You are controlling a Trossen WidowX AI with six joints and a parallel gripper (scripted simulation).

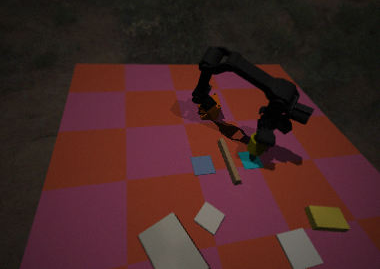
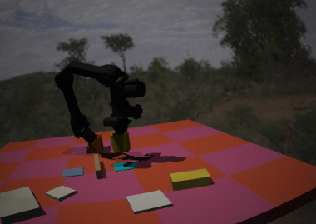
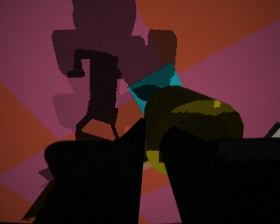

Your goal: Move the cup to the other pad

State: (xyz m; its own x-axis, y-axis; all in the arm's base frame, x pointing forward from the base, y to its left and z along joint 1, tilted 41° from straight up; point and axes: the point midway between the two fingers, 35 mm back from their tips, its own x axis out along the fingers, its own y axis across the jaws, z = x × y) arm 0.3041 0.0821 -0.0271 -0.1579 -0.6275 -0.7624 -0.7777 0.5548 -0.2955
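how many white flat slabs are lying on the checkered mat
3. A large white slab lies at the near left edge, a small one just right of it, and a third at the near right, in front of the yellow block. None seem hidden.

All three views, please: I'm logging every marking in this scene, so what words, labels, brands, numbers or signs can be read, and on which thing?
None: no readable text in any view.
Yellow cup, held in the tool: plain, no label.
Teal pad and blue pad: blank.
Yellow block, white slabs, wooden bar: blank faces.
Arm: dark, no brand mark shows.
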